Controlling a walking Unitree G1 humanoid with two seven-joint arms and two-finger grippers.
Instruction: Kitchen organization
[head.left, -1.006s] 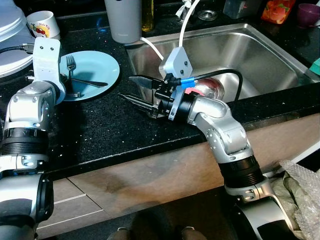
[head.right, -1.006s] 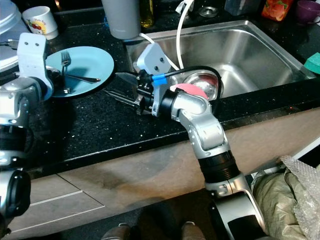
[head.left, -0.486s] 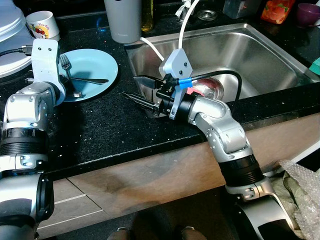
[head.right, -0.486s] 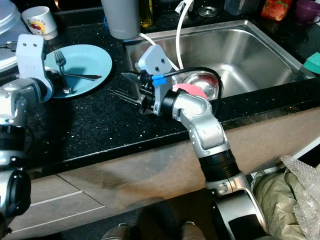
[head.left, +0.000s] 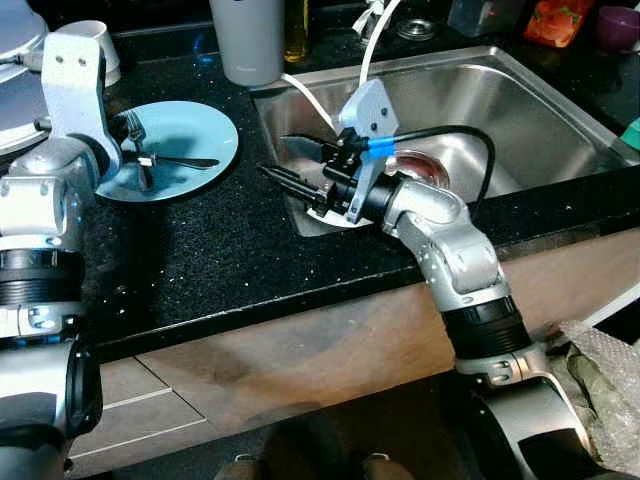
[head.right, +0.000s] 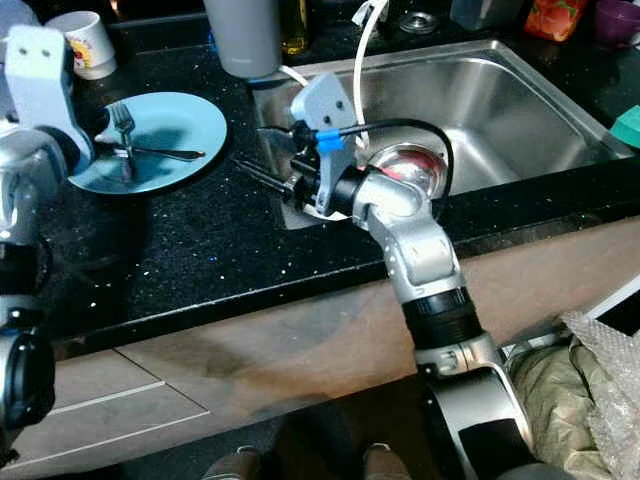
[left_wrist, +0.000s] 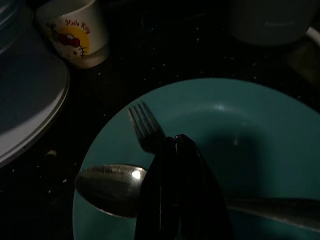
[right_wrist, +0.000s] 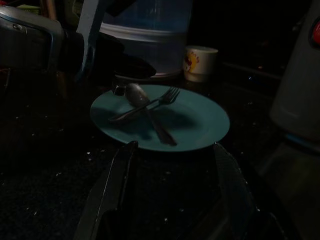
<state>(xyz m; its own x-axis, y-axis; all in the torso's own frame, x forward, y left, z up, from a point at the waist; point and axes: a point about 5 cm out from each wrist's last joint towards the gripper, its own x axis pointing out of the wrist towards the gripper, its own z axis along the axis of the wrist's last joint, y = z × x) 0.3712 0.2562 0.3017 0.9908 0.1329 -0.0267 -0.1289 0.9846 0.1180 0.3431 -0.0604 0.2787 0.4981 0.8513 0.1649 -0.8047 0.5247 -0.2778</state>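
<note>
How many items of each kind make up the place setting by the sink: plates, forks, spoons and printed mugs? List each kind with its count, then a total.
Plates: 1, the blue plate
Forks: 1, the fork lying on it
Spoons: 1, the spoon lying on it
Printed mugs: 1, the mug behind the plate
Total: 4

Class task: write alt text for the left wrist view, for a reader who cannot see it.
The left gripper's shut black fingers hang over a teal plate holding a fork and spoon. A cartoon-printed white cup stands beyond on the dark counter.

Black speckled counter (head.left: 200, 250) bears blue plate (head.left: 190, 140), mug (head.right: 82, 40), grey canister (head.left: 247, 40).
</note>
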